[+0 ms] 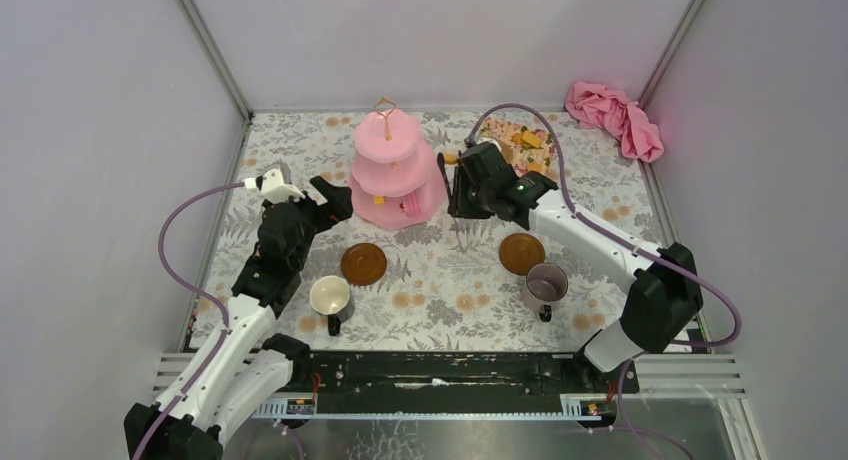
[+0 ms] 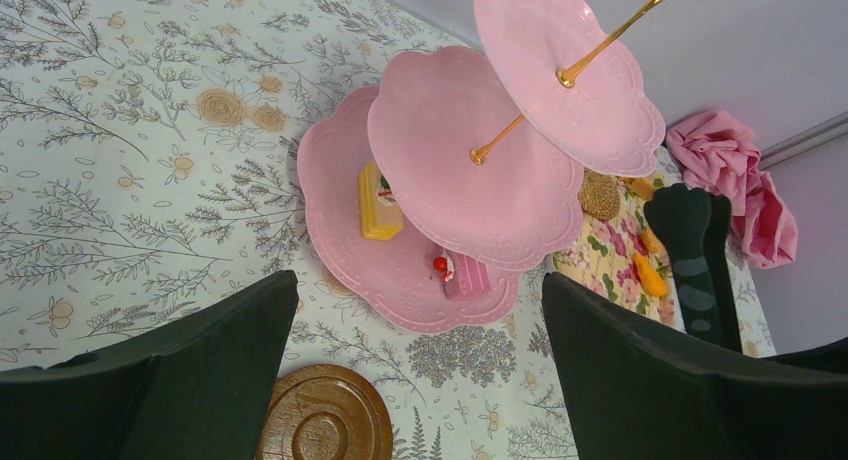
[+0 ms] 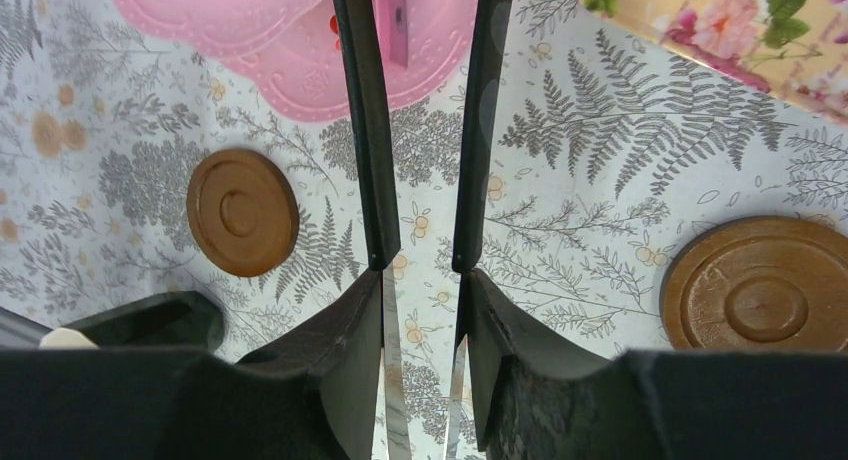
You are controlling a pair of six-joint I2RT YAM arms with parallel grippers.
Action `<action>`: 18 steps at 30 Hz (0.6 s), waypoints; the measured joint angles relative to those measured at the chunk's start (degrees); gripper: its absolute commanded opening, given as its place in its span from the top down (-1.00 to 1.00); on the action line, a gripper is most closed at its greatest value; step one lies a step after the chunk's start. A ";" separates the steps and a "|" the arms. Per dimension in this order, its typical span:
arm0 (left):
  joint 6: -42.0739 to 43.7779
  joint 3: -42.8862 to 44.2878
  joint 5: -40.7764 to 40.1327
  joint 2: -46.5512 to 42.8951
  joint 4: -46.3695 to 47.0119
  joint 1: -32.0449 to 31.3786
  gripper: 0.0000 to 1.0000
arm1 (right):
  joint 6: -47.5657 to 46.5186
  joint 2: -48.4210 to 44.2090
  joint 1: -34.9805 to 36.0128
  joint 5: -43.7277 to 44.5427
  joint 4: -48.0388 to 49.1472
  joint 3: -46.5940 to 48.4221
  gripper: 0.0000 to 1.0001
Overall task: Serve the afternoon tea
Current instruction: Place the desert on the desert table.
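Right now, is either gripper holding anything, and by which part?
Right gripper holds the black tongs, pinched across both arms partway along their length, with the tips pointing away from the wrist. Left gripper is open and holds nothing.

The cake stand [image 1: 395,170] is looking pink all over, with a gold handle [image 2: 612,39]. The table cover [image 1: 440,290] is showing grey leaves and little orange flowers on white. Two saucers [image 1: 363,264] [image 1: 522,253] are looking brown. One mug [image 1: 330,296] is looking white, and the other mug [image 1: 547,283] is looking purple. The tongs [image 3: 362,130] are looking black. The biscuits [image 1: 531,138] are showing orange and yellow. The plate [image 3: 740,30] is showing pink flowers on yellow. The cloth [image 1: 615,115] is looking pink.
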 measured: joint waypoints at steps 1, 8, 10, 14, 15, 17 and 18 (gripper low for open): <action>0.00 0.00 0.00 0.00 0.00 0.00 -1.00 | -0.04 0.22 0.72 0.24 -0.26 0.17 0.92; 0.00 0.00 0.00 0.11 0.00 0.00 -1.00 | -0.17 4.37 5.46 2.03 -0.79 2.80 0.92; 0.00 0.00 0.00 0.22 0.00 0.00 -1.00 | -0.17 5.66 6.56 2.58 -0.87 4.00 0.92; 0.00 0.00 0.00 0.33 0.00 0.00 -1.00 | -0.31 7.80 8.07 3.13 -1.03 6.51 0.92; 0.00 0.00 0.00 0.33 0.00 0.00 -1.00 | -0.35 8.39 8.39 3.41 -1.09 7.26 0.91; 0.00 0.00 0.00 0.33 0.00 0.00 -1.00 | -0.42 9.68 8.79 3.63 -1.20 8.63 0.92; 0.00 0.00 0.00 0.33 0.00 0.00 -1.00 | -0.46 10.14 8.90 3.69 -1.20 9.09 0.92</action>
